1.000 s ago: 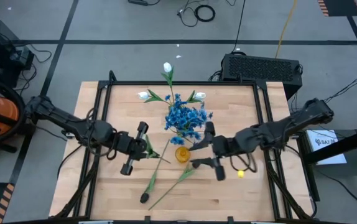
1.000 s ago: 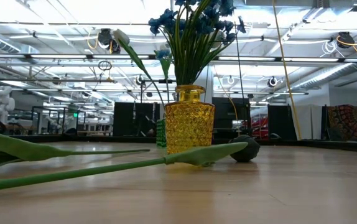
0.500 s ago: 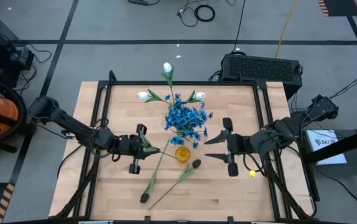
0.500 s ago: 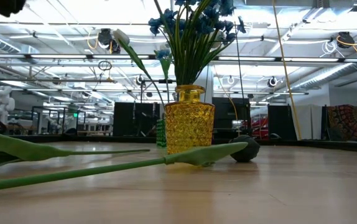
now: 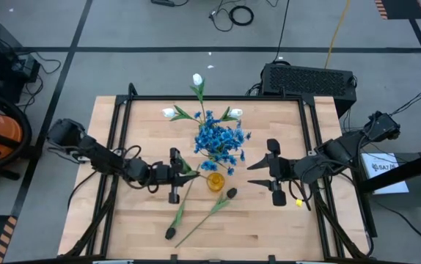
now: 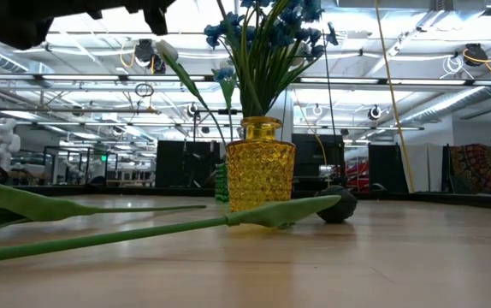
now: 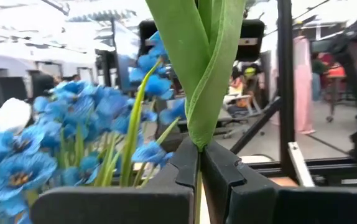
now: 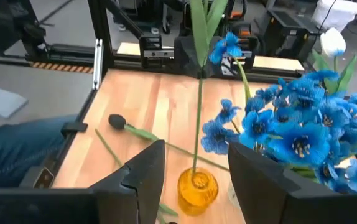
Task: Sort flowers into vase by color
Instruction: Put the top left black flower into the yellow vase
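The left gripper (image 5: 174, 175) clamped a leafy green flower stem (image 7: 198, 68) beside the yellow glass vase (image 5: 215, 181), while the right gripper (image 5: 275, 173) hovered nearby, fingers spread

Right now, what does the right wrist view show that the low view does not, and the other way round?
Only the right wrist view shows the left gripper shut on a green stem whose foot stands in the vase mouth and the right gripper open. Only the low view shows a long stem lying across the foreground. Both show the yellow vase and blue flowers.
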